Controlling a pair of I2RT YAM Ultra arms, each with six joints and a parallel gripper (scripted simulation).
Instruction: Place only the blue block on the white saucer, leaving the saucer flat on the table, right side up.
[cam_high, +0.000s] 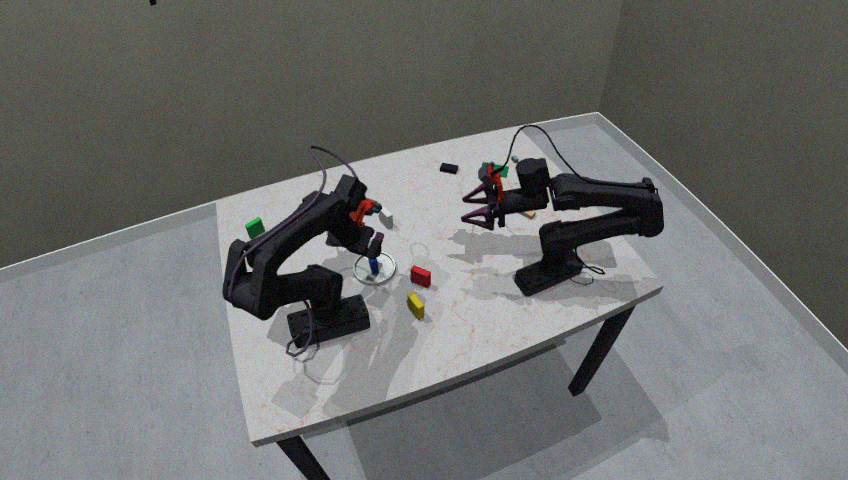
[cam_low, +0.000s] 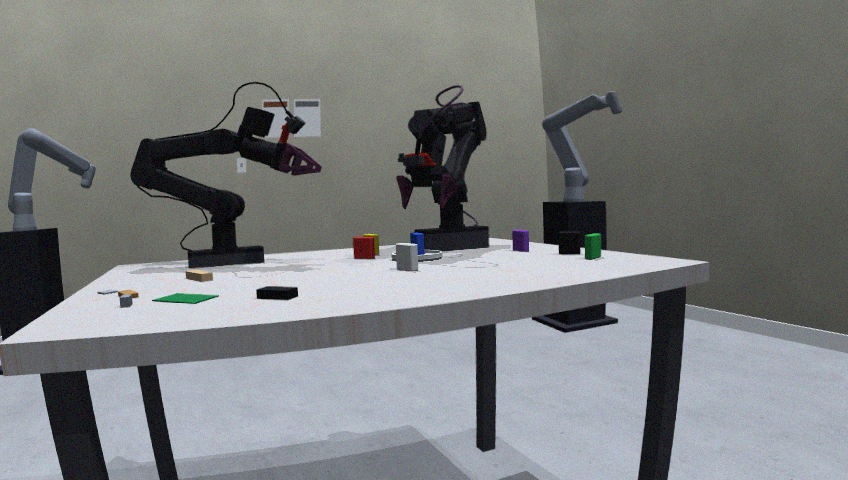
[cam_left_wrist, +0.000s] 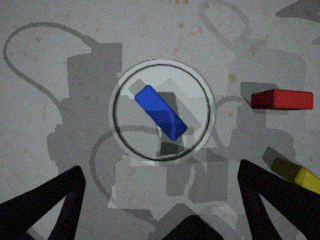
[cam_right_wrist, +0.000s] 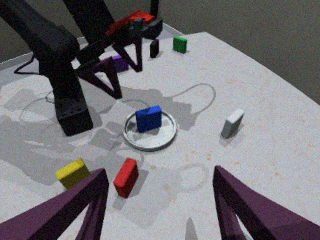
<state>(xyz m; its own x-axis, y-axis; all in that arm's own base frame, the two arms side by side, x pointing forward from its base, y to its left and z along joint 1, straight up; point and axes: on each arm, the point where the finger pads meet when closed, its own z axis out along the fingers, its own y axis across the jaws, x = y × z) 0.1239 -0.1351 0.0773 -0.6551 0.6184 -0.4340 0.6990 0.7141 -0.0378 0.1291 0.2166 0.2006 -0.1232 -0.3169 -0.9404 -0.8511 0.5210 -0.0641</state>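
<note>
The blue block (cam_high: 373, 265) stands on the white saucer (cam_high: 379, 267), which lies flat on the table. The block also shows in the left wrist view (cam_left_wrist: 160, 112), inside the saucer's rim (cam_left_wrist: 161, 110), and in the right wrist view (cam_right_wrist: 148, 118). My left gripper (cam_high: 363, 239) is open and empty, raised above the saucer and clear of the block; its fingers frame the bottom of the left wrist view (cam_left_wrist: 160, 210). My right gripper (cam_high: 477, 208) hovers high over the far side of the table, partly open and empty.
A red block (cam_high: 420, 275) and a yellow block (cam_high: 415, 305) lie just beside the saucer. A grey-white block (cam_high: 386, 212), a green block (cam_high: 254, 227), a black block (cam_high: 448, 168) and a flat green piece (cam_low: 185, 297) lie farther off. A purple block (cam_low: 520, 239) stands near the left arm's base.
</note>
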